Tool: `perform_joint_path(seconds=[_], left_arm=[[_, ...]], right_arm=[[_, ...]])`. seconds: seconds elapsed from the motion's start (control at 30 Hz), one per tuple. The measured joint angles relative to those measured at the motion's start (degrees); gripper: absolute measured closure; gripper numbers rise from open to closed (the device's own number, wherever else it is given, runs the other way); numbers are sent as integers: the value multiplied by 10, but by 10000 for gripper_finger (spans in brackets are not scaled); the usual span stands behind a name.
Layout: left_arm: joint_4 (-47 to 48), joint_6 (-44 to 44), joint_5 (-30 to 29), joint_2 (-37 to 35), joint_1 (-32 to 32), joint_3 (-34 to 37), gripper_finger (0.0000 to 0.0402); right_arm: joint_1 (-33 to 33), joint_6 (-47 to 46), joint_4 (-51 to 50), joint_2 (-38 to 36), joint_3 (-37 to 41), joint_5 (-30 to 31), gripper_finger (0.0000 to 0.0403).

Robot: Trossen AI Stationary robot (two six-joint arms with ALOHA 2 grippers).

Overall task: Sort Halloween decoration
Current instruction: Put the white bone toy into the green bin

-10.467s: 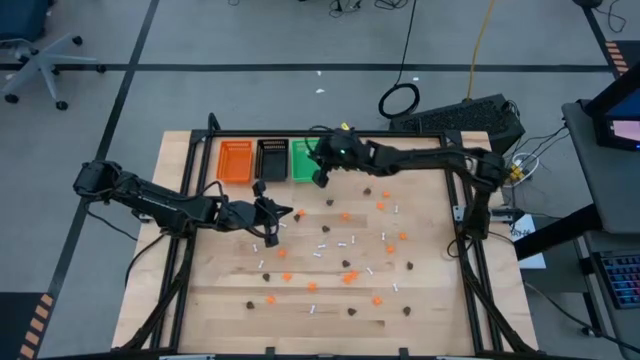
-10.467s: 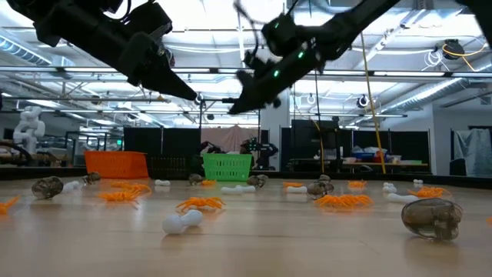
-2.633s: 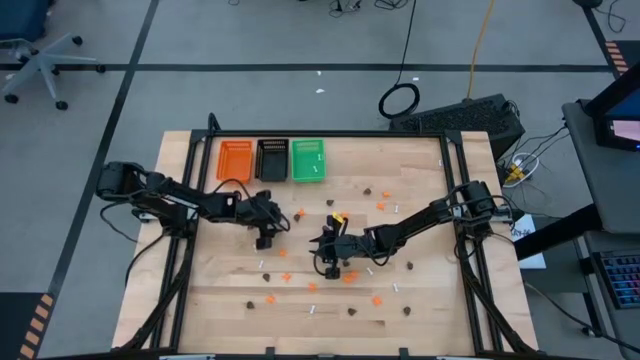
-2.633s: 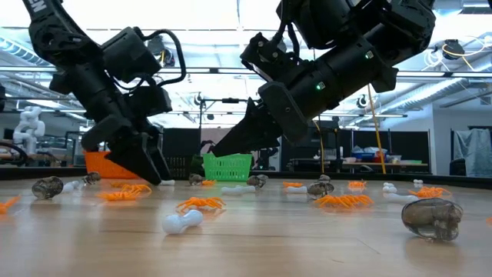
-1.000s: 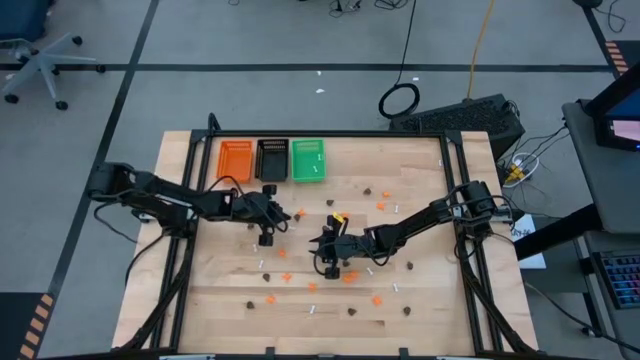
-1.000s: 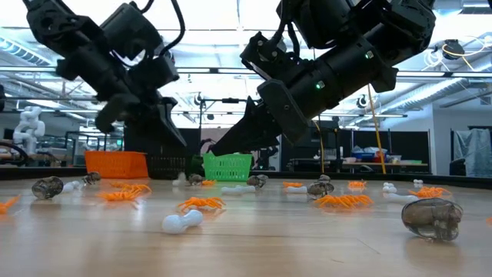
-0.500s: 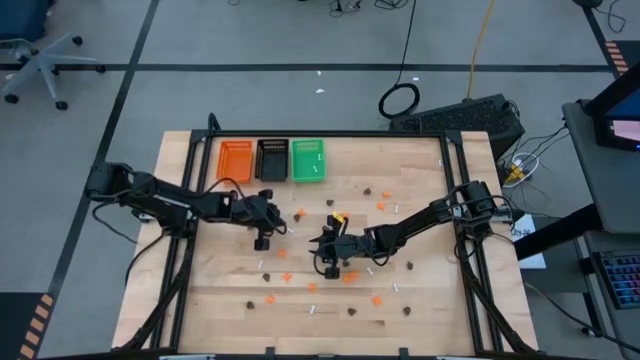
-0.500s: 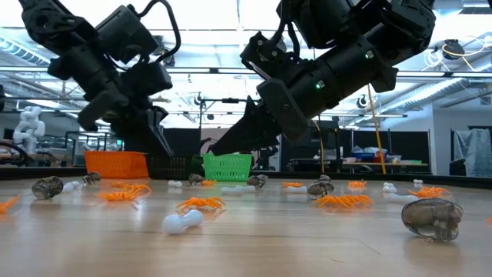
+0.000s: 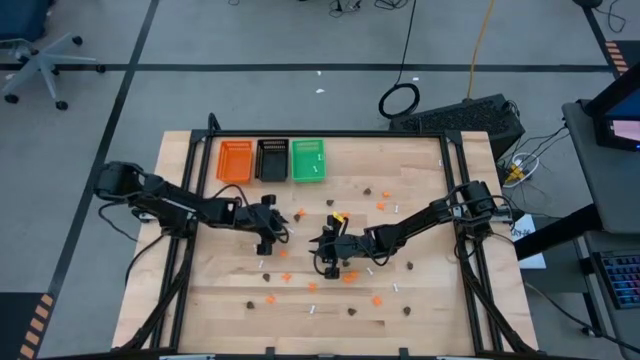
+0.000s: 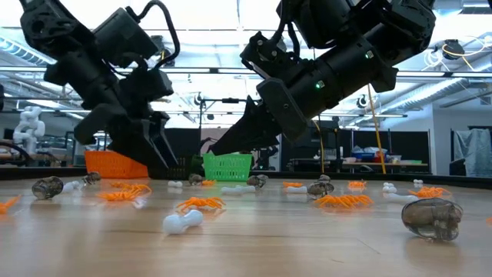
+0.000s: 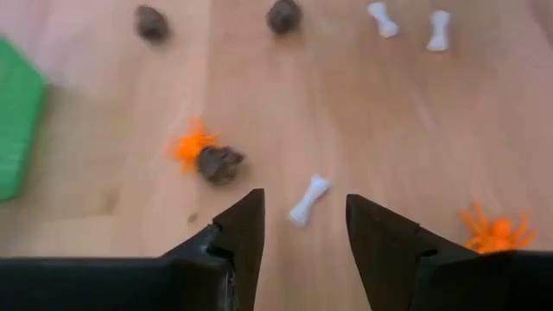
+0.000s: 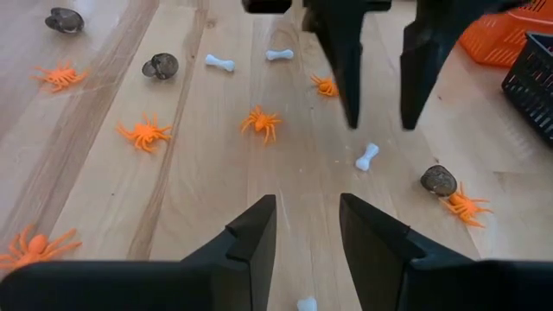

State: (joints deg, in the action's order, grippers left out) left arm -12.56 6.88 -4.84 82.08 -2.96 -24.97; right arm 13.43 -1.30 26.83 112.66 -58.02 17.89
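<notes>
Left pincer [image 11: 304, 226] spread, white bone [image 11: 309, 199] dead ahead between its tips — long axis slanted; right pincer [image 12: 306, 231] parted, empty

Left claw [image 11: 304, 226] parted over a white bone [image 11: 309, 198]; brown blob [image 11: 220, 163] nearby.

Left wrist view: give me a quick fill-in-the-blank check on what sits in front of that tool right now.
1. Between the open fingers of the left tool lies a small white ____-shaped trinket.
2. The dark brown skull-like blob touches an ____ plastic spider.
3. The tray at the edge of this view is ____.
4. The right tool holds ____.

Missing words: bone; orange; green; nothing
</notes>
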Motion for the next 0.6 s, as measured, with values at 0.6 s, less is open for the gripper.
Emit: perform_joint_path(seconds=[0.6], left_arm=[[-71, 53, 162, 95, 94, -1, 309]], right_arm=[[0, 5, -1, 0, 0, 0, 289]])
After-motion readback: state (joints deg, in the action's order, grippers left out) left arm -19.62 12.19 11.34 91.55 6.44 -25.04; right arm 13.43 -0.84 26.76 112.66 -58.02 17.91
